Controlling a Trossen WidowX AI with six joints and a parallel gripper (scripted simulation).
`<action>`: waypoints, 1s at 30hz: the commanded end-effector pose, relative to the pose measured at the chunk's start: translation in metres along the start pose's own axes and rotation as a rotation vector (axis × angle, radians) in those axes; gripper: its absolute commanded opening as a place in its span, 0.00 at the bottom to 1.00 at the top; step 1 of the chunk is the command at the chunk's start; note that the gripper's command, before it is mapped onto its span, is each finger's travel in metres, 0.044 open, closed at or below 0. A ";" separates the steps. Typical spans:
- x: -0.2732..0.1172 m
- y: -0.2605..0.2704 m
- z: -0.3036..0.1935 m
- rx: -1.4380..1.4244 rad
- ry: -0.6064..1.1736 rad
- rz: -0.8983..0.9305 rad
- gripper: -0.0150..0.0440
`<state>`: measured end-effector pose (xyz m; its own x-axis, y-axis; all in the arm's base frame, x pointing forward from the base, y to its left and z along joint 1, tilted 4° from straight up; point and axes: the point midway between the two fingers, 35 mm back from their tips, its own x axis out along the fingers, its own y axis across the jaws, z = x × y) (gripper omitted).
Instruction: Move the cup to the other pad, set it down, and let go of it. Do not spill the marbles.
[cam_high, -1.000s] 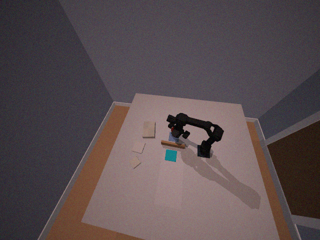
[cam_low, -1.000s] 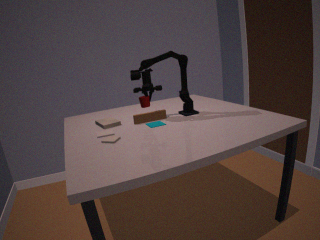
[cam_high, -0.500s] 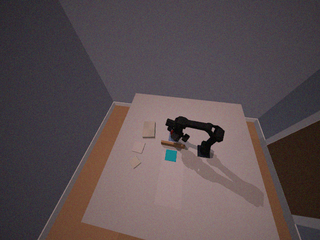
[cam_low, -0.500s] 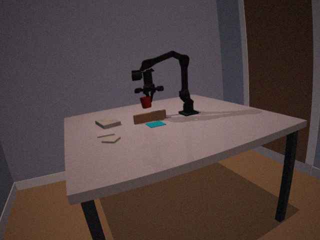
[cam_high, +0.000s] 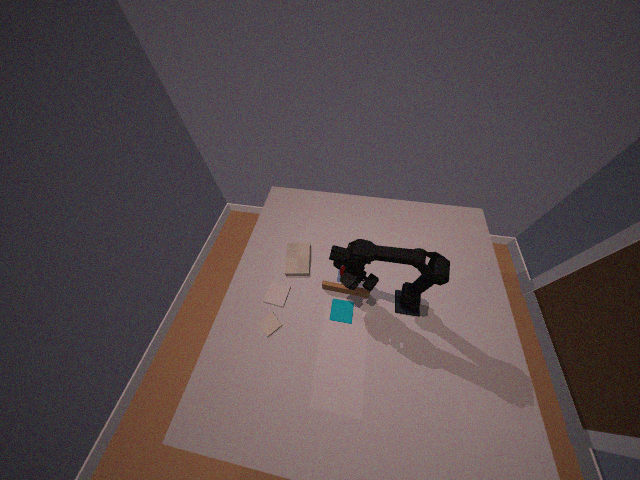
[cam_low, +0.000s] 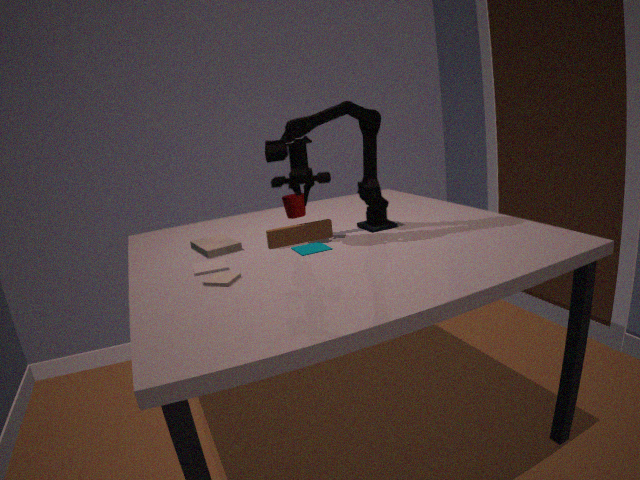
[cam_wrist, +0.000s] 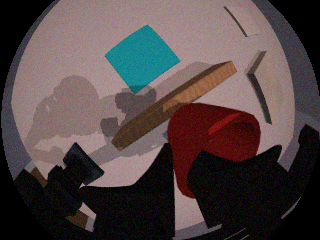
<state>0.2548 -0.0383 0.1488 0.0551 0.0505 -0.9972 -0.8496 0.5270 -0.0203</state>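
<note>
Thick pale slab (cam_low: 216, 246), two thin pale tiles, upright wooden board (cam_low: 299, 233)

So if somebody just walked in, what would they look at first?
Probably the red cup, hanging in the air in the black gripper, whose jaws are shut on its rim, above the table behind the wooden block. Next the bright teal pad, lying flat on the table just in front of that block. The tall black arm arching up from its base also stands out.
</note>
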 end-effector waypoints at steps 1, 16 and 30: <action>-0.001 0.002 0.005 0.003 -0.002 -0.008 0.25; -0.002 0.015 0.030 0.003 -0.005 -0.007 0.25; -0.003 0.027 0.053 0.003 -0.008 -0.006 0.25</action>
<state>0.2587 0.0170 0.1540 0.0627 0.0583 -0.9963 -0.8497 0.5268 -0.0227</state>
